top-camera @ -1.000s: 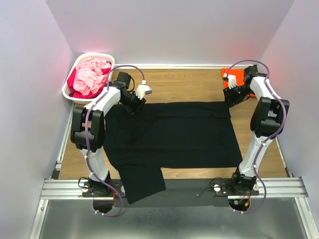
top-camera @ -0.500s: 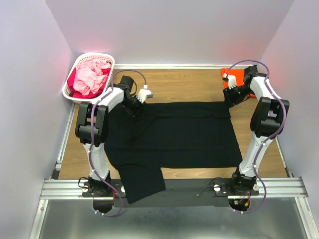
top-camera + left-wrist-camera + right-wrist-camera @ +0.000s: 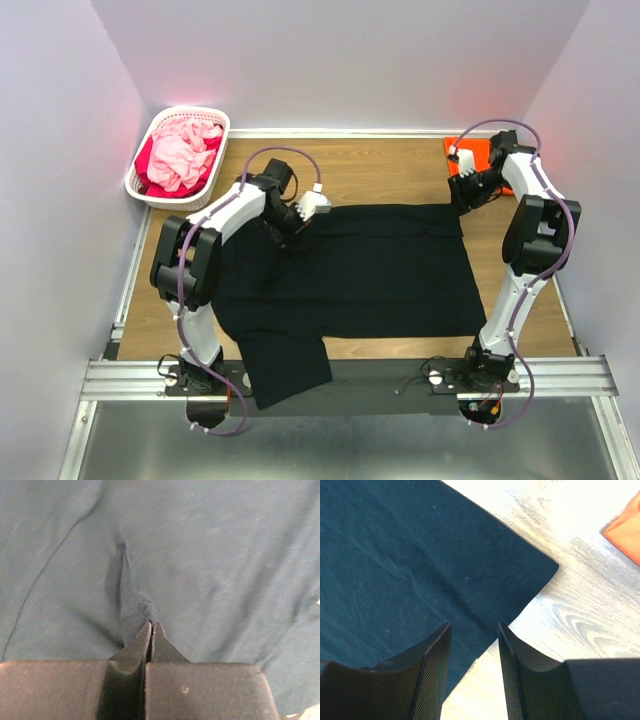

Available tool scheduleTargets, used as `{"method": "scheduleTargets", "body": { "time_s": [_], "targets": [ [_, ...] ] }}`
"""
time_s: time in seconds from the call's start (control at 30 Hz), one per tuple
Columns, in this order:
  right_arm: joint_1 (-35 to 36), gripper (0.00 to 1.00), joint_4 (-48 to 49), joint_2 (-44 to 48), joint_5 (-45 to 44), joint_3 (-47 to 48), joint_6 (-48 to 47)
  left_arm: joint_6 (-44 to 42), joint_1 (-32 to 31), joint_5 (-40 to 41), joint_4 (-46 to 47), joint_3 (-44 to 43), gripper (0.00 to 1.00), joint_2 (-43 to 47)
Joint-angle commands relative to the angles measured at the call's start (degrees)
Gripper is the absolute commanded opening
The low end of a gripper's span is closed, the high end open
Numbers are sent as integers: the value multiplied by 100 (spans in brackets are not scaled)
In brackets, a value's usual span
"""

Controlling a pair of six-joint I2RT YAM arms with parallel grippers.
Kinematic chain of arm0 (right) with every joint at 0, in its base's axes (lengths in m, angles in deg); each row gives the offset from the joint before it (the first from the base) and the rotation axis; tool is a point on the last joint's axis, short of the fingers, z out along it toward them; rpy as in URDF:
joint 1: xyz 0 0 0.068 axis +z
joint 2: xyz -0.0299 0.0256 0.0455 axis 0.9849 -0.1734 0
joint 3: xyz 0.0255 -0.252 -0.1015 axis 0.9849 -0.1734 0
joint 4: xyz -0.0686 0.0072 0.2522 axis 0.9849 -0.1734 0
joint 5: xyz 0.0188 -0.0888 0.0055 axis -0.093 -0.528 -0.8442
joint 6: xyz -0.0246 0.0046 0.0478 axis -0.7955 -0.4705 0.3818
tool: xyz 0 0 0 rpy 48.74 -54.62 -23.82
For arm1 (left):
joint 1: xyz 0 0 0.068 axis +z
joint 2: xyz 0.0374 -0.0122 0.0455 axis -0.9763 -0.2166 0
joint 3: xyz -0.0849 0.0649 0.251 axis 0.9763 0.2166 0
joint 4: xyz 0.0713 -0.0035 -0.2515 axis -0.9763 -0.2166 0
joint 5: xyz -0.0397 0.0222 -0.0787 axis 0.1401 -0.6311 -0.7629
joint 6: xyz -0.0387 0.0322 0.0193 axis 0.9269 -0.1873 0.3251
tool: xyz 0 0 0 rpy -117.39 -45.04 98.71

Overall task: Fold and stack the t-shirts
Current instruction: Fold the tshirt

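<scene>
From my station I see the large black t-shirt (image 3: 370, 270) of soft cloth spread flat across the wooden desk (image 3: 380, 170), one sleeve hanging over the near edge between the arm bases. The left gripper (image 3: 151, 626) is down on the shirt's far left part, near the collar side. Its jaws are pressed together on a small raised pucker of the black cloth, with creases running away from the pinch. The right gripper (image 3: 474, 626) sits over the shirt's far right corner, jaws parted and straddling the stitched hem with nothing between them; I cannot tell whether the tips touch the cloth. Just beyond that corner, in the far right of the desk, lies the bright orange t-shirt (image 3: 626, 530) of soft cloth, apart from the black one. A white lattice plastic basket (image 3: 160, 199) holding pink and red cloth stands at the far left corner.
</scene>
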Motion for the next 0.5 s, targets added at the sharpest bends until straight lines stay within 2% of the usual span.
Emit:
{"method": "scheduleTargets", "body": {
  "time_s": [0.0,0.1,0.27,0.3,0.33,0.4,0.43,0.47],
  "targets": [
    [18,49,-93,-139,-8,231,19,165,-464,-490,-128,115,0,276],
    [9,49,-102,-157,0,258,28,183,-710,-621,-146,193,1,101],
    [18,49,-111,-140,-70,276,-15,-1,-1062,-736,-233,335,9,21],
    [18,49,-111,-148,-79,284,-16,-89,-1141,-788,-364,335,14,21],
    [18,49,-111,-148,-61,293,-16,-168,-1150,-806,-444,317,25,38],
    [18,49,-129,-175,-44,293,-7,-248,-1089,-920,-489,230,33,239],
    [53,49,-146,-183,-61,293,11,-222,-880,-938,-454,186,40,336],
    [79,48,-137,-210,-78,293,20,-152,-739,-930,-436,98,41,416]
  ]
}}
